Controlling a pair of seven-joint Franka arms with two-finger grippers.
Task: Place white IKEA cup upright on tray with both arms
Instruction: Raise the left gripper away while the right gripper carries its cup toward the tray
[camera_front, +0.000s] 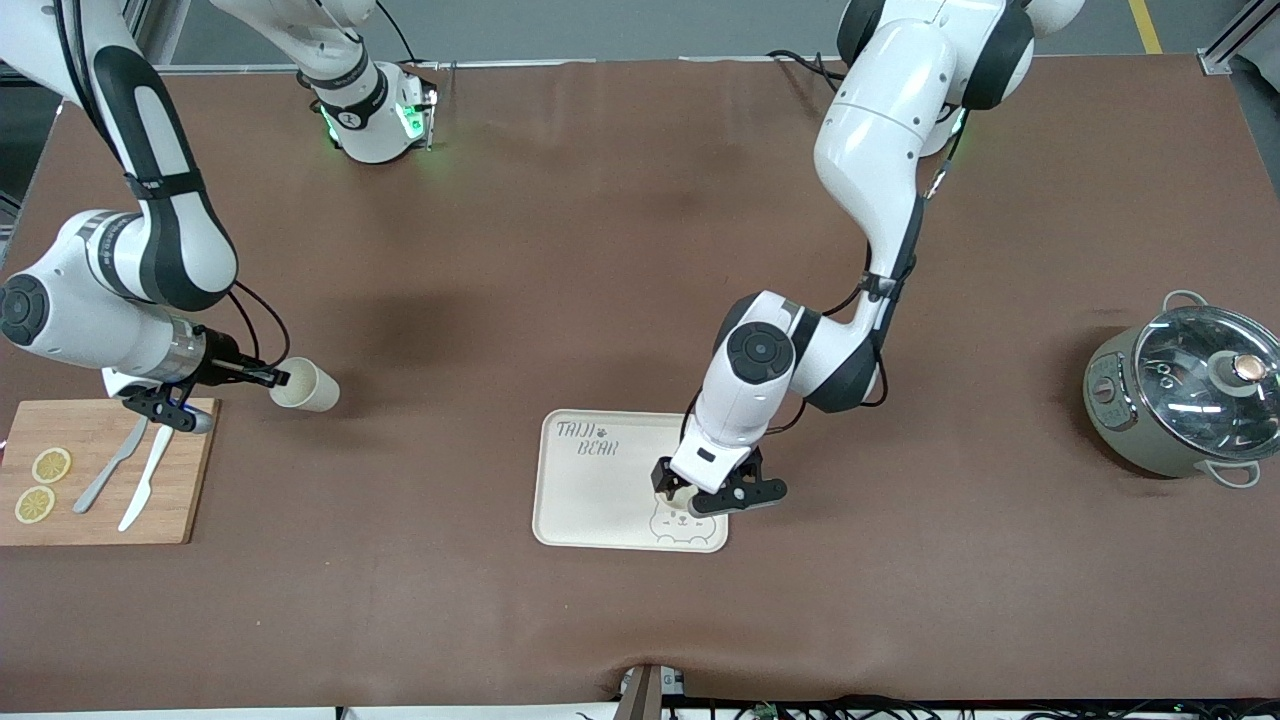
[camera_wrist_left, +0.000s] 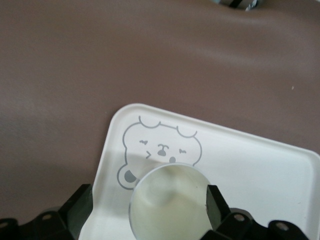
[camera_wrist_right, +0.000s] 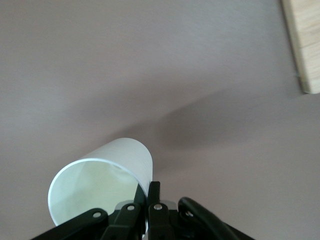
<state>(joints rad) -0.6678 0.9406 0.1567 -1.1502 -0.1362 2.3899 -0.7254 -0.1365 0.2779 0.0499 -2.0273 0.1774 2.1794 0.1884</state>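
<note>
Fingers (camera_wrist_left: 214, 202) of the left gripper (camera_front: 700, 492) stand on two sides of a white cup (camera_wrist_left: 170, 202) that sits upright on the tray (camera_front: 590, 500). They look a little wider than the cup, and I cannot tell if they press on it. This cup stands right beside the bear face (camera_wrist_left: 160, 150), at the end of the tray closest to the pot.

Away from the tray, toward the right arm's end of the table, the right gripper (camera_front: 272, 377) has its thin fingers pinched on the rim of a second white cup (camera_front: 305, 385). That cup is tipped on its side, mouth toward the gripper, with its shadow on the brown table (camera_front: 640, 250) under it. It hangs well above the table.

The wooden board (camera_front: 100, 470) with two lemon slices (camera_front: 42, 485) and two knives (camera_front: 140, 480) is even farther from the tray. A pot with a glass lid (camera_front: 1185, 395) sits well away from the tray at the left arm's end.

What could go wrong? The rim pinch is small, so the second cup could slip and roll off if the arm swings fast. If the left gripper lifts off crooked, a finger could catch the cup on the tray and knock it over. The two arms could also bump over the tray.
</note>
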